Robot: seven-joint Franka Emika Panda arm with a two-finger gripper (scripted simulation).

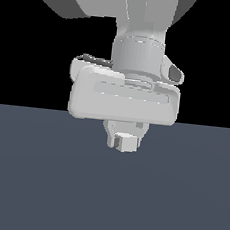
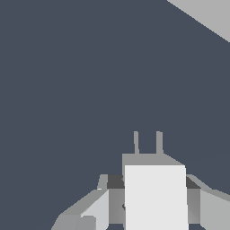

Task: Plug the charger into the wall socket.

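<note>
in the exterior view the gripper point(image 1: 126, 141) hangs just above the dark floor point(image 1: 40, 179), its fingers closed onto the charger point(image 1: 126, 143), a small off-white block held clear of the floor. no wall socket shows here.

in the wrist view the charger point(image 2: 155, 195) sits clamped between the fingers point(image 2: 90, 209), its two prongs point(image 2: 136, 143) pointing away from the hand. a light-grey corner point(image 2: 211, 15), probably the wall socket's plate, lies well apart from the charger, far beyond the prongs and off to one side.

judged from this, the carry step is in hand: the next move calls for bringing the prongs square to the plate's centre before pushing in.
</note>
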